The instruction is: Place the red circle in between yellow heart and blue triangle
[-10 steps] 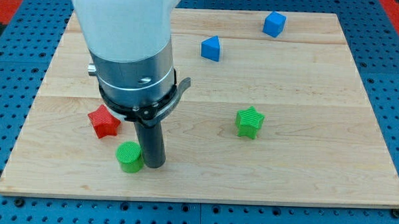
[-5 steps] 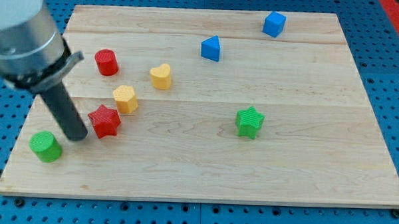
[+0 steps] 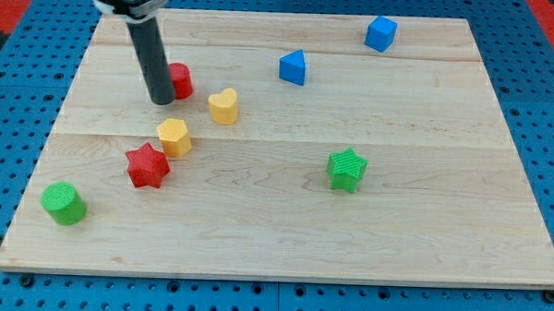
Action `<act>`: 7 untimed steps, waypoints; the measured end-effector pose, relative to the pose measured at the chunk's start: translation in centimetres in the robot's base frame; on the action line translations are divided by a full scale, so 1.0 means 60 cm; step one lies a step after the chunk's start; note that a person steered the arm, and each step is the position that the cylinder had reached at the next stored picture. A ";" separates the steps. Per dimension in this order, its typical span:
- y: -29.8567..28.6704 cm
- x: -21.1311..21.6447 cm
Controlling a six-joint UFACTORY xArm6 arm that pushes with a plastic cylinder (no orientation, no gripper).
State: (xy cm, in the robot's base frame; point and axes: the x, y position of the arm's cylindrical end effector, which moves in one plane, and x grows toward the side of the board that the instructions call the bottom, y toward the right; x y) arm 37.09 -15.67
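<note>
My tip (image 3: 162, 100) touches the view's left side of the red circle (image 3: 179, 80); no gripper exists. Push steadily rightward and slightly upward, passing above the yellow heart (image 3: 223, 106), stopping short of the blue triangle (image 3: 293, 66).

Readable text: none anywhere in the view.
Tabletop (image 3: 422, 225): bare wood grain, no print, number or sign.
Blocks: plain coloured faces, no letters or marks.
Dark rod: no label or brand can be seen.
Blue pegboard (image 3: 10, 118) around the tabletop: only rows of holes, no writing.
</note>
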 end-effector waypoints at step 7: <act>0.119 -0.067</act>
State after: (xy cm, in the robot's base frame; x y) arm 33.06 -8.50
